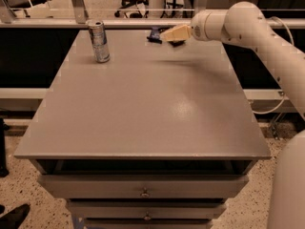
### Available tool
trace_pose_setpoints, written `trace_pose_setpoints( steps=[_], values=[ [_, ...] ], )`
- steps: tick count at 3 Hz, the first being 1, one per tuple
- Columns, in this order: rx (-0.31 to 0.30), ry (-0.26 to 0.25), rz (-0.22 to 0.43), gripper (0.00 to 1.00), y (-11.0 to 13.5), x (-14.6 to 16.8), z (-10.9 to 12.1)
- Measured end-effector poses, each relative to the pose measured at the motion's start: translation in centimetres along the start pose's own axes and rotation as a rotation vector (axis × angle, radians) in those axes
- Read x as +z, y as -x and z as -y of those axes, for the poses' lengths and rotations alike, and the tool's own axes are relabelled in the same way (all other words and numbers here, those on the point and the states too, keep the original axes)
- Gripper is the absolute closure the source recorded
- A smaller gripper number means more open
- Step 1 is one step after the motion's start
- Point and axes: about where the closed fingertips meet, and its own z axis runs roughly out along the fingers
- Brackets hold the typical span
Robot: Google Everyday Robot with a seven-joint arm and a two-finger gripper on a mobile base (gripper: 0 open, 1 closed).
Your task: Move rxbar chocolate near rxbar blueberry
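My gripper point(172, 34) is at the far edge of the grey table point(143, 109), reaching in from the right some way above the surface. A small dark navy-blue wrapper, the rxbar blueberry point(154, 33), lies just left of the gripper tip at the table's back edge. A black shape right under the gripper looks like the rxbar chocolate point(178, 42). It is mostly hidden by the gripper, and I cannot tell whether it is held.
A silver drink can point(99, 41) stands upright at the back left of the table. A rail point(119, 24) runs along the far edge. Drawers point(143, 192) sit below the front edge. My white arm point(257, 32) spans the right side.
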Motion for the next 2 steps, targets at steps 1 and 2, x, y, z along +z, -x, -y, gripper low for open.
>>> trace_pose_setpoints(
  steps=[1, 2],
  values=[
    [-0.034, 0.068, -0.001, 0.00, -1.3, -6.2, -1.4],
    [-0.061, 0.087, -0.010, 0.00, -3.5, -13.8, -1.9]
  ],
)
